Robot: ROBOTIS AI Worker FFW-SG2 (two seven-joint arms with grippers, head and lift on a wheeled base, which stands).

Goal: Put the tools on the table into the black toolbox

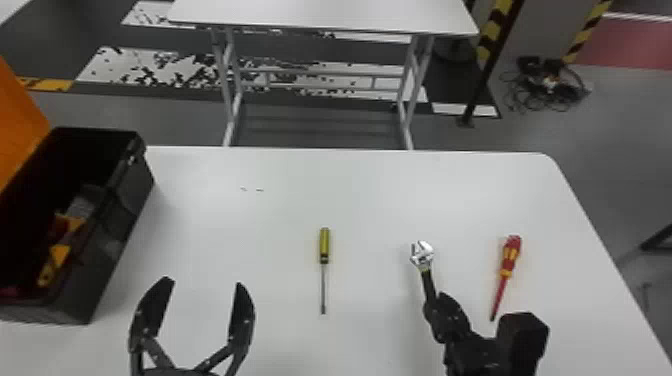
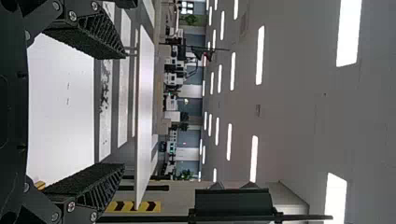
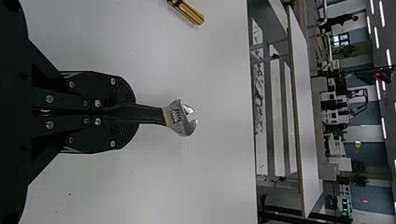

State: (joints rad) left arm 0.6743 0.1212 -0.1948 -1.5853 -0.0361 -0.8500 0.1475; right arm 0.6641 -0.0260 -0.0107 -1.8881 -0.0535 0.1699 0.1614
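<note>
In the head view my right gripper (image 1: 440, 312) is at the table's right part, closed around the black handle of the adjustable wrench (image 1: 422, 254); the metal head points away. My right gripper (image 3: 126, 112) grips the wrench (image 3: 180, 117) in the right wrist view as well. My left gripper (image 1: 200, 300) stands wide open over the table's left part, and its two spread fingers frame bare tabletop in the left wrist view (image 2: 112, 112). A yellow screwdriver (image 1: 324, 245) lies mid-table, a red one (image 1: 509, 260) right of the wrench. The black toolbox (image 1: 112, 240), lid raised, holds several tools.
The toolbox's orange lid (image 1: 17, 120) leans up at the far left. The white table (image 1: 350, 185) has a far edge and a rounded right corner. Beyond it stands a second white table (image 1: 325, 15), with cables (image 1: 547, 82) on the floor at the right.
</note>
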